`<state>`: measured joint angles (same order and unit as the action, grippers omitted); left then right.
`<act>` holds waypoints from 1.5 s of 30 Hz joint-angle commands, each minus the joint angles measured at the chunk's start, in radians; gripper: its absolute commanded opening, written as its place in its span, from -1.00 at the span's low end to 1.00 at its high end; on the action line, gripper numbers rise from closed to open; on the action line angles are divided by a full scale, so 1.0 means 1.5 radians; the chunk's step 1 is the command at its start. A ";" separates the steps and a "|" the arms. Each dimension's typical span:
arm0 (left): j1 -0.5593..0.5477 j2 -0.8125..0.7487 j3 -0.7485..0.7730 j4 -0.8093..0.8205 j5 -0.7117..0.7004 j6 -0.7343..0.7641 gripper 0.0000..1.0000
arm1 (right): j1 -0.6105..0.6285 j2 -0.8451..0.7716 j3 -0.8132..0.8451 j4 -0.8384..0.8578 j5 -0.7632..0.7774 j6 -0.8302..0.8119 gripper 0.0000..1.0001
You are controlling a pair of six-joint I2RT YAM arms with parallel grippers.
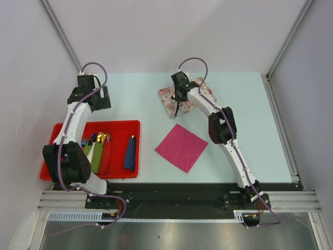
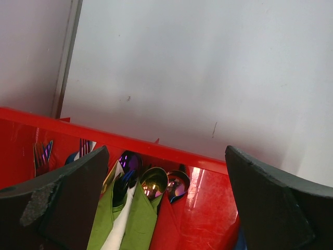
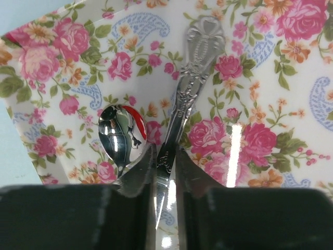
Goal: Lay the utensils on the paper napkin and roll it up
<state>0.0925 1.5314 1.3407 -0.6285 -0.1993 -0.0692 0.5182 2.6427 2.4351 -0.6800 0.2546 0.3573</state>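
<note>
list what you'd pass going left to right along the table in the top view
green roll → blue roll → paper napkin; the floral mat overlaps the napkin's span, so it's left out

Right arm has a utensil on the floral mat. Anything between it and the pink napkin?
Nothing visible. The right gripper pinches a utensil on the floral mat; only bare table separates the mat from the paper napkin. The red tray sits off to the left.

Magenta paper napkin [image 1: 181, 147] flat, diamond-turned, silvery utensils [image 3: 193, 65] apparently on floral mat [image 3: 270, 73]
</note>
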 commanded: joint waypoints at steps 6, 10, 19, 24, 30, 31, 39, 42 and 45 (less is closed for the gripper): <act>0.007 -0.021 0.010 0.004 0.006 -0.008 0.99 | -0.013 0.002 -0.003 -0.050 -0.080 0.032 -1.00; 0.007 -0.021 0.019 -0.002 0.015 -0.014 0.99 | -0.032 -0.036 0.005 -0.048 -0.112 0.060 -1.00; 0.006 -0.036 0.023 0.009 0.051 -0.025 0.99 | -0.076 -0.114 -0.007 -0.028 -0.163 0.080 -1.00; 0.006 -0.111 -0.048 0.124 0.127 -0.013 0.99 | -0.100 -0.177 -0.102 0.058 -0.247 0.058 -1.00; 0.007 -0.242 -0.179 0.356 0.317 0.060 0.99 | -0.139 -0.254 -0.193 0.149 -0.375 0.013 -1.00; 0.006 -0.247 -0.179 0.359 0.358 0.088 0.99 | -0.145 -0.261 -0.199 0.164 -0.397 0.007 -1.00; 0.003 -0.260 -0.232 0.498 0.664 0.217 0.99 | -0.183 -0.316 -0.257 0.179 -0.615 0.005 -1.00; -0.027 -0.262 -0.249 0.490 0.715 0.330 0.99 | -0.177 -0.359 -0.300 0.186 -0.692 0.004 -1.00; -0.100 -0.265 -0.237 0.400 0.714 0.577 0.99 | -0.156 -0.399 -0.354 0.178 -0.749 -0.014 -1.00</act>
<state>0.0395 1.1603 0.9718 0.0090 0.7410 0.3847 0.2394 2.1704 1.9442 -0.4438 -0.6762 0.3744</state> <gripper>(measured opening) 0.996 0.046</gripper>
